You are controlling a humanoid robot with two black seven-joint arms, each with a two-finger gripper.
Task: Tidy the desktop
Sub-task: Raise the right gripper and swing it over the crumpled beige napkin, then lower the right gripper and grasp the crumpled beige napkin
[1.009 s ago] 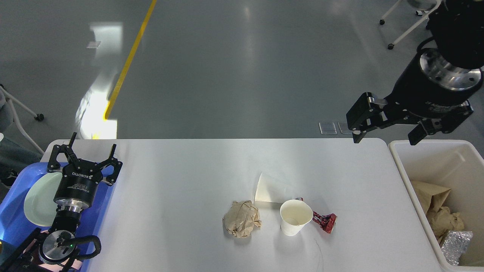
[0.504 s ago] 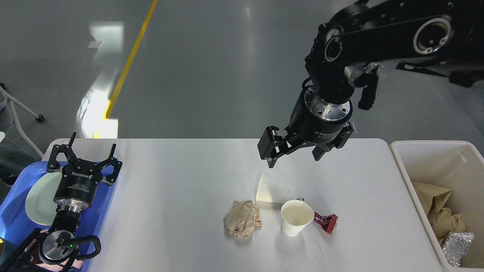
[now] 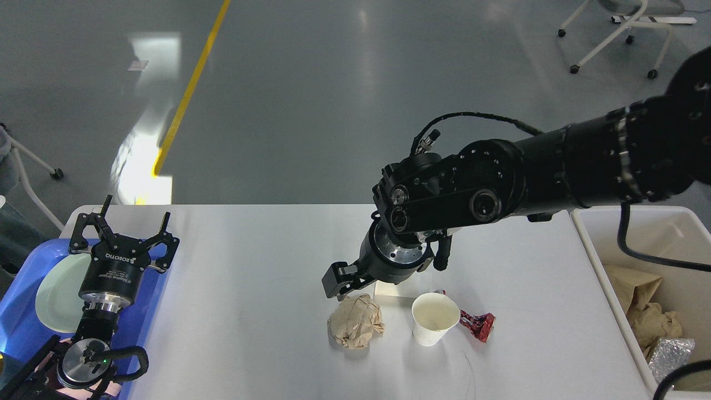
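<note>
The left gripper (image 3: pixel 123 229), fingers spread and empty, hovers over the blue tray (image 3: pixel 22 322) at the left edge of the desktop (image 3: pixel 250 311), which is white, glossy and round-cornered, filling the lower view. Near mid-desk lie a crumpled paper ball (image 3: pixel 355 321) and a paper cup (image 3: pixel 434 318); above the ball is the right gripper (image 3: pixel 347 284), whose opening I cannot tell.

The only readable text is "ROBOTIQ", printed in white on the left tool (image 3: pixel 125 235) body.

Smooth, slightly glossy white bench (image 3: pixel 250 311) is holding crumpled matt brown paper (image 3: pixel 355 322), a white paper cup (image 3: pixel 433 319) and a shiny red foil wrapper (image 3: pixel 479 324).
</note>
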